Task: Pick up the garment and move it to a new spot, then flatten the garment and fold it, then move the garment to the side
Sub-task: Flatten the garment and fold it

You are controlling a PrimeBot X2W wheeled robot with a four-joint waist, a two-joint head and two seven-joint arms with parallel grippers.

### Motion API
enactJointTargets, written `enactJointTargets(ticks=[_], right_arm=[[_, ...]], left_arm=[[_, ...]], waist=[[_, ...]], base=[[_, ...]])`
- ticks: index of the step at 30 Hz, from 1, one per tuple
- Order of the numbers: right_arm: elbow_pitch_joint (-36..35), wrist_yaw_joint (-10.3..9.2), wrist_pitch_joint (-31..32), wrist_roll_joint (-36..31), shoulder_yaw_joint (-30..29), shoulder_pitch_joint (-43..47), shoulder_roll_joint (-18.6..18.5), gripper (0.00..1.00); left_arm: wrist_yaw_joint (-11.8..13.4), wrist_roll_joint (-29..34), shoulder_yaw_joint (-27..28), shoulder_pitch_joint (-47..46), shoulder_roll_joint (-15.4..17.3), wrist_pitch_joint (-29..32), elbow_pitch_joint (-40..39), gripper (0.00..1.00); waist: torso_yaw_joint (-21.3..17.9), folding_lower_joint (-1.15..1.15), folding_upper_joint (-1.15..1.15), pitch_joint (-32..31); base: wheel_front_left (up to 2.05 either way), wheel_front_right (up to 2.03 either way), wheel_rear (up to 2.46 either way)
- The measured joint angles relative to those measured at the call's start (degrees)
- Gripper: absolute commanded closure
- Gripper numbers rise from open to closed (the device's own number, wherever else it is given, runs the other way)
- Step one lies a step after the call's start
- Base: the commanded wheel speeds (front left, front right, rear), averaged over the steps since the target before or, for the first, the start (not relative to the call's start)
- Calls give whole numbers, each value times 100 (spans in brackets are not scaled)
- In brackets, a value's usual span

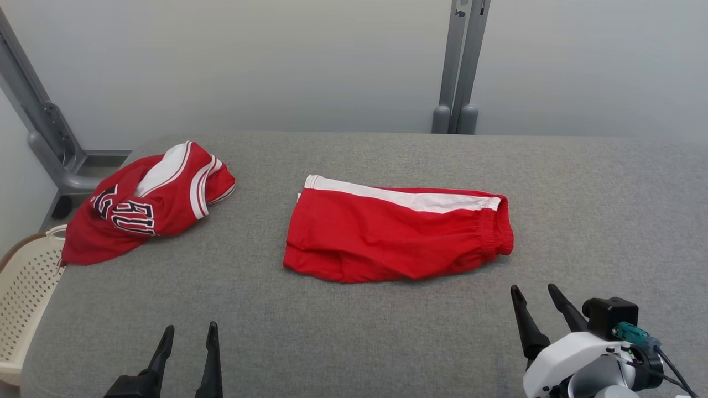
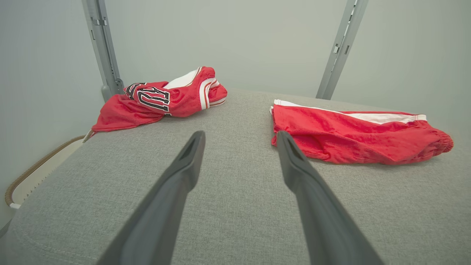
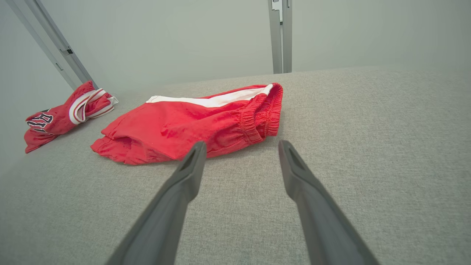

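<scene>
**A:** Where are the red shorts [image 1: 395, 235]?

**B:** They lie near the middle of the grey surface [image 1: 387, 342], folded over on themselves into a flat oblong. The gathered elastic waistband is at the robot's right end and the leg hems are at its left. A white stripe runs along the far edge.

**A:** Is anything holding them?

**B:** No. The right tool [image 1: 534, 288] is at the near right of the head view. Its two dark fingers are spread wide with nothing between them. The tips point toward the waistband end and stop short of it, with bare grey fabric in the gap.

**A:** And the other one?

**B:** The left tool [image 1: 191, 328] is at the near left, its fingers likewise apart and empty. In its wrist view the shorts' hem end lies beyond the right fingertip, and the head view shows the two well apart.

**A:** What else is on there?

**B:** A red jersey [image 1: 149, 207] with white trim and dark lettering is crumpled at the far left corner. Its lower part hangs over the left edge of the surface. It is well apart from the shorts.

**A:** And around it?

**B:** A cream perforated basket [image 1: 27, 287] stands lower down beside the left edge, just under the hanging jersey. Behind the surface is a pale wall with grey metal posts [image 1: 462, 66] standing against it.
</scene>
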Motion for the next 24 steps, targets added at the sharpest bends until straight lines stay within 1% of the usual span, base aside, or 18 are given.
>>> enactJointTargets(ticks=[3, 6, 11, 14, 16, 19, 24], right_arm=[[0, -1, 56, -21, 37, -18, 1, 0], [64, -1, 471, 110, -7, -180, -2, 0], [155, -1, 1646, 345, -122, -617, 3, 0], [219, 0, 2481, 298, -413, -968, 10, 0], [258, -1, 2987, 186, -641, -1226, 1, 0], [274, -1, 3777, -146, -759, -1554, 4, 0], [272, -1, 4843, -565, -1087, -2072, -9, 0]], left_arm=[[4, 0, -24, 0, 5, 24, -18, 0], [4, -1, -69, -1, 11, 41, -10, 0], [3, -2, -132, -2, 11, 75, -16, 0], [-5, -4, -164, -10, 22, 91, -10, 0], [-19, -3, -199, -17, 26, 111, -13, 0], [-22, -3, -253, -36, 21, 124, -20, 0], [-49, -3, -367, -109, 4, 191, -2, 0]], waist=[[-7, 0, 0, 21], [-18, 0, 0, 54], [-40, 0, 0, 106], [-42, 0, 0, 154], [-38, 0, 0, 191], [-11, 0, 0, 251], [68, 0, 0, 387]], base=[[0, 0, 0], [0, 0, 0], [0, 0, 0], [0, 0, 0], [0, 0, 0], [0, 0, 0], [0, 0, 0]])
